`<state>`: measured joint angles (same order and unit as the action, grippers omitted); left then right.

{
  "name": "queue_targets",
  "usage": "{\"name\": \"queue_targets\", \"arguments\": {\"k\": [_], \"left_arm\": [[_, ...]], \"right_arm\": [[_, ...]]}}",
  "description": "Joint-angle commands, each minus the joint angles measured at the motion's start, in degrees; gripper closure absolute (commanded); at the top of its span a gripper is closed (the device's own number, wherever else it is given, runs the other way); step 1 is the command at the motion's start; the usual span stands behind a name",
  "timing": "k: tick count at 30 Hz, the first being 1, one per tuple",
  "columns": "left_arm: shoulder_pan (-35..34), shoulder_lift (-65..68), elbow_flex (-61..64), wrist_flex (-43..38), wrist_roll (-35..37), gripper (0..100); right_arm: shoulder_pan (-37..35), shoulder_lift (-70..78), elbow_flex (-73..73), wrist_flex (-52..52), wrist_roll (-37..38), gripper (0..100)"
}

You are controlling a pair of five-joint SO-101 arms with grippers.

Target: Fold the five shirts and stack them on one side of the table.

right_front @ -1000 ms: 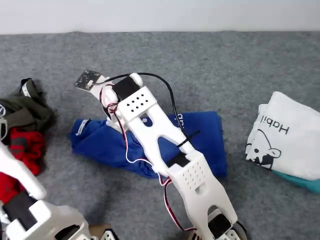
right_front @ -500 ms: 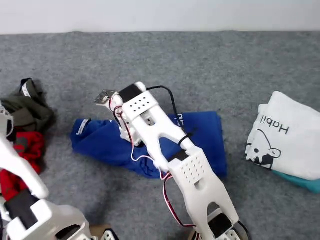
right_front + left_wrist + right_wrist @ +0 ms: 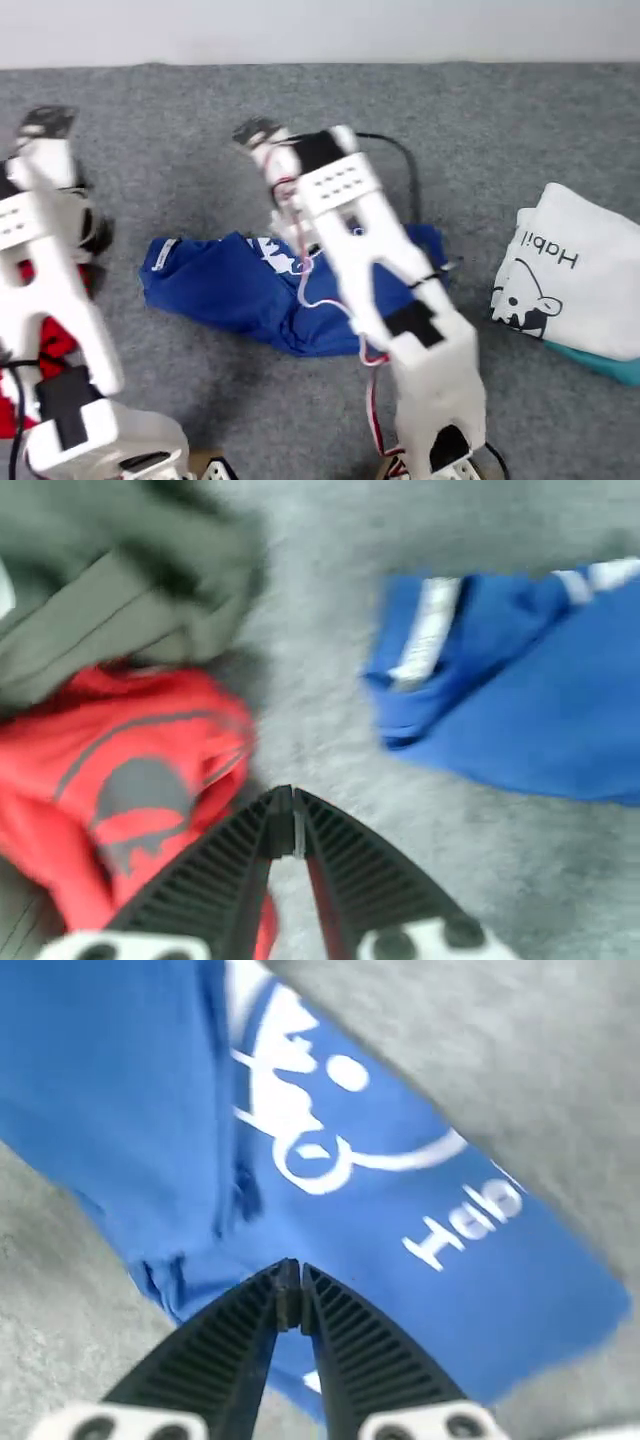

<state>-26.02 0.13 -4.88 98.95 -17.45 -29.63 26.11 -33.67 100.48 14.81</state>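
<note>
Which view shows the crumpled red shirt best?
Left wrist view: the crumpled red shirt and its grey print show clearly. High view has red slivers behind the left arm; right wrist view faces the blue shirt.

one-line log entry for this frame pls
left gripper: shut, near red shirt | right gripper: shut, over blue shirt | white shirt: folded, on teal shirt

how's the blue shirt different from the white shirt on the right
The blue shirt lies rumpled in the middle of the table; the white shirt is folded flat at the right side. The blue shirt rests straight on the grey table; the white shirt sits on a teal garment. The blue shirt's print is white; the white shirt's is black. Both carry a drawn figure with lettering.
</note>
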Motion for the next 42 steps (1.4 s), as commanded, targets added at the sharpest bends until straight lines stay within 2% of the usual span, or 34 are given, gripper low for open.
{"name": "queue_targets", "arguments": {"k": [1,5,9,14,20,27,32,37,42], "left_arm": [[8.44,-1.49,2.86,1.05,0.79,99],[16.62,1.93,8.48,-0.79,0.62,99],[20.48,8.0,11.03,-5.27,0.62,99],[20.31,17.93,11.03,-8.0,0.26,99],[17.49,24.7,12.44,-5.36,-3.6,99],[17.23,24.26,14.55,-4.84,-5.71,99],[18.81,15.65,10.42,-0.88,-5.63,99],[25.49,5.1,11.38,1.49,-4.66,99],[33.58,2.46,14.55,-0.7,-1.58,99]], "right_arm": [[6.02,-10.95,5.27,2.51,-0.7,99.0],[12.18,-17.63,13.19,2.51,-0.79,99.0],[17.1,-22.99,19.96,2.33,-0.79,99.0],[21.76,-27.56,25.93,2.33,-0.7,99.0],[23.96,-30.99,30.15,2.33,-0.7,99.0],[23.52,-31.43,30.86,2.24,-0.79,99.0],[23.52,-31.43,30.86,2.24,-0.79,99.0],[23.52,-31.43,30.86,2.24,-0.79,99.0],[23.43,-31.52,30.86,2.24,-0.79,99.0]]}}
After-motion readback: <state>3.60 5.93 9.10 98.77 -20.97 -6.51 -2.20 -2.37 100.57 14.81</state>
